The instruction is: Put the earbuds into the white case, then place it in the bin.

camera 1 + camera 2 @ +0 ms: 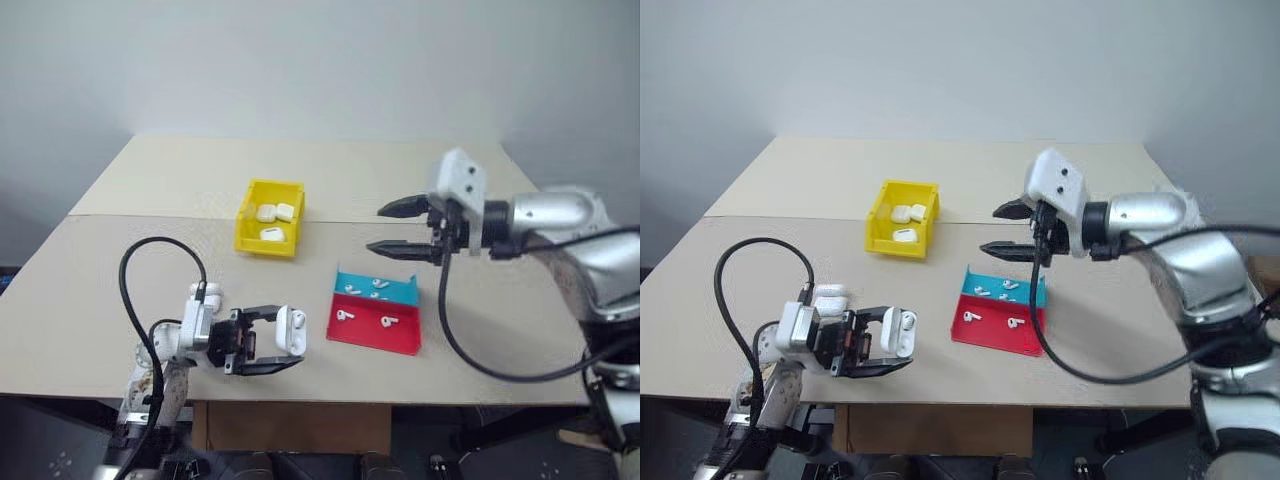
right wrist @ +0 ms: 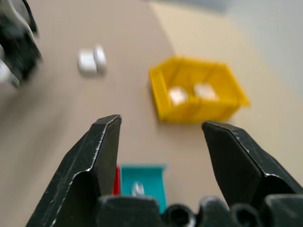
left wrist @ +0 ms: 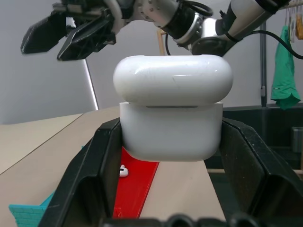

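Item: small glossy white rounded earbud case (image 1: 291, 331), lid wide open, clamped upright in left gripper (image 1: 268, 340) fingers at tabletop (image 1: 90, 300) seven o'clock, presumably presented for loading; right gripper (image 1: 398, 228), fingers apart and empty, hovers above red-and-teal trays (image 1: 375, 312) of tiny white earbuds (image 1: 345, 316); yellow plastic bin (image 1: 269, 217) at eleven o'clock.

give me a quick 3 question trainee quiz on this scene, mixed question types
1. True or false: the left gripper is shut on a white case.
2. Which holds white cases already? A) the red tray B) the yellow bin C) the teal tray
3. Fill in: the right gripper hangs above the table with its jaws ____.

Key
1. True; the case sits clamped between its two black fingers, lid wide open.
2. B; three cases lie in it. The trays hold loose earbuds.
3. Open, with nothing between them.
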Tool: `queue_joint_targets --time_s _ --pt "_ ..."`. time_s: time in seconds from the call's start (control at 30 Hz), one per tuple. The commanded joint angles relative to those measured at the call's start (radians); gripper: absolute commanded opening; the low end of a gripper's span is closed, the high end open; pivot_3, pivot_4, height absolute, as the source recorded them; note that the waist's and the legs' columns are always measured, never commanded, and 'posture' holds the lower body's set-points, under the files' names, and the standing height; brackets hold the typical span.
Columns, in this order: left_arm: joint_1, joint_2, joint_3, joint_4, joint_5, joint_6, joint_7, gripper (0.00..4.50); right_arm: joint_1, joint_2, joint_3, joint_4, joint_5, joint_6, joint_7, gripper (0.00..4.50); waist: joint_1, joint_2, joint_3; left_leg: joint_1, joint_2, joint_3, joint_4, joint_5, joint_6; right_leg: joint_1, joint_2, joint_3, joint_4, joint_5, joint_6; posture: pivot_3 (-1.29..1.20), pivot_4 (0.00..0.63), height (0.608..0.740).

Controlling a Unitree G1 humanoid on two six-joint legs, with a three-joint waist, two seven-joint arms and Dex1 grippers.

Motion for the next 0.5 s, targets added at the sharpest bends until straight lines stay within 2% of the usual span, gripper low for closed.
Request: queue_joint_targets --time_s 0.03,0.13,0.23,0.33,0.4,0.5 --pt "0.035 -0.024 -0.003 -0.082 0.001 -0.023 0.064 2.78 -0.132 0.037 0.181 0.165 -0.208 -0.058 0.071 3.33 -0.002 0.000 0.000 0.000 0.000 0.000 0.000 0.000 0.000 0.000 0.000 0.000 0.000 0.000 0.000 0.00 0.150 0.740" --pt "0.062 -0.018 -0.009 -0.129 0.013 -0.008 0.108 2.78 -0.206 0.096 0.314 0.308 -0.345 -0.143 0.153 3.33 0.000 0.000 0.000 -0.001 0.000 0.000 0.000 0.000 0.000 -0.001 0.000 0.000 0.000 0.000 0.000 0.00 0.150 0.740" --pt "0.085 -0.004 -0.005 -0.153 0.022 -0.017 0.128 2.78 -0.232 0.146 0.367 0.403 -0.416 -0.219 0.209 3.33 0.001 0.000 0.000 -0.001 0.000 0.000 0.000 0.000 0.000 -0.001 0.000 0.000 0.000 0.000 0.000 0.00 0.150 0.740" --pt "0.106 -0.029 -0.008 -0.138 0.042 -0.067 0.155 2.78 -0.249 0.190 0.375 0.491 -0.456 -0.265 0.246 2.78 0.004 0.001 0.000 -0.002 0.000 0.000 0.000 0.000 0.000 -0.001 0.000 0.000 0.000 0.000 0.001 0.00 0.150 0.740" --pt "0.119 -0.034 -0.018 -0.145 0.050 -0.075 0.169 2.78 -0.254 0.211 0.374 0.541 -0.494 -0.316 0.238 2.22 0.004 0.001 0.000 -0.002 0.000 0.000 0.000 0.000 0.000 -0.001 0.000 -0.001 0.001 0.000 0.001 0.00 0.150 0.740" --pt "0.133 -0.051 -0.037 -0.163 0.056 -0.079 0.198 2.78 -0.259 0.242 0.367 0.597 -0.528 -0.349 0.247 2.22 0.003 0.001 0.000 -0.001 0.000 0.000 0.000 0.000 0.000 -0.001 0.000 -0.001 0.001 0.000 0.001 0.00 0.150 0.740"
